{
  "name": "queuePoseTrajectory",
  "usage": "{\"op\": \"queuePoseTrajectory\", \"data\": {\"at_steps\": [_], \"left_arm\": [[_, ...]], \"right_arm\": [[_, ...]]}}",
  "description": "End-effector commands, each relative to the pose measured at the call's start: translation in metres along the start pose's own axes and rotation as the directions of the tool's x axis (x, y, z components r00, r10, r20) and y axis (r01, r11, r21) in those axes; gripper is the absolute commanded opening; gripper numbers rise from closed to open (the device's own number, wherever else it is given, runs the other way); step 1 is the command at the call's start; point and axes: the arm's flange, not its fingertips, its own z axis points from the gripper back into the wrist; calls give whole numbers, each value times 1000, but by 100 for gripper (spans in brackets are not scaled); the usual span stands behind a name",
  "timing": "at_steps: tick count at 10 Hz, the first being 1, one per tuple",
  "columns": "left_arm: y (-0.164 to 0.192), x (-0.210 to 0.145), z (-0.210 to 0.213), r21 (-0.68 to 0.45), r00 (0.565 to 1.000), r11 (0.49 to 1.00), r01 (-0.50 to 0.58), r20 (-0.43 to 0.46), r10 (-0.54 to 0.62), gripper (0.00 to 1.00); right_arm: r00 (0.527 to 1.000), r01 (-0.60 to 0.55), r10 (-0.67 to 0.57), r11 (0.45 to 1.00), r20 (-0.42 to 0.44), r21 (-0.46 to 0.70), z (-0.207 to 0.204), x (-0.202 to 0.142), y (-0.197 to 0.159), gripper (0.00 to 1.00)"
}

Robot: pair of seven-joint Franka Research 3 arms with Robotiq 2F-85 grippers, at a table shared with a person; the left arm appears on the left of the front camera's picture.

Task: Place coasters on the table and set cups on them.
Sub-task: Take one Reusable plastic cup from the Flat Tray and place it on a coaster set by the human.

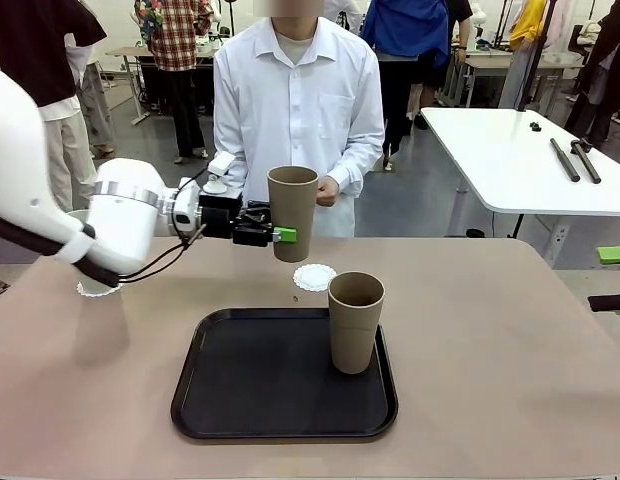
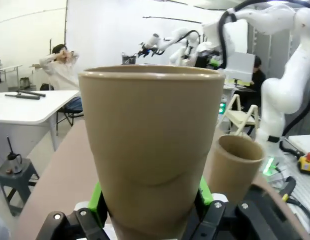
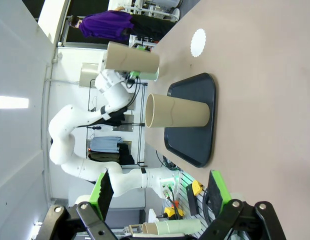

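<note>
Clamping a tan cup [image 1: 293,212] near its base, the left gripper [image 1: 277,236] holds it aloft near the bare coaster [image 1: 314,277] on the table [image 1: 490,330]; a second tan cup [image 1: 355,322] stands unplaced on the tray [image 1: 240,400], and the right gripper [image 3: 160,195] is spread and empty.

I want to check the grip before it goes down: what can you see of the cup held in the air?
The cup is a tall, tapered, handleless tumbler, matte tan-brown like pressed fibre. It is upright, off the table, clamped near its base by the left tool, close to a white doily. Nothing else touches it.
</note>
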Motion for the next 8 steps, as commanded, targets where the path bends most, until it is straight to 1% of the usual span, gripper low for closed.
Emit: {"op": "queuePoseTrajectory", "data": {"at_steps": [1,3,4,6,7,8], "left_arm": [[36,0,-22,-18,1000,1000,6,0,-6,84],[61,-12,-28,-36,999,999,35,20,-34,84],[70,-19,-29,-35,999,999,28,23,-27,84],[73,-27,-30,-44,999,999,17,41,-15,84],[66,-25,-32,-66,998,998,11,64,-7,84],[68,-31,-29,-13,999,999,29,34,-29,84]], "right_arm": [[1000,-2,2,1000,5,14,0,1,1,100],[1000,-2,2,1000,5,14,0,1,1,100],[1000,-2,2,1000,5,14,0,1,1,100],[1000,-2,2,1000,5,14,0,1,1,100],[1000,-2,2,1000,5,14,0,1,1,100],[1000,-2,2,1000,5,14,0,1,1,100]]}}
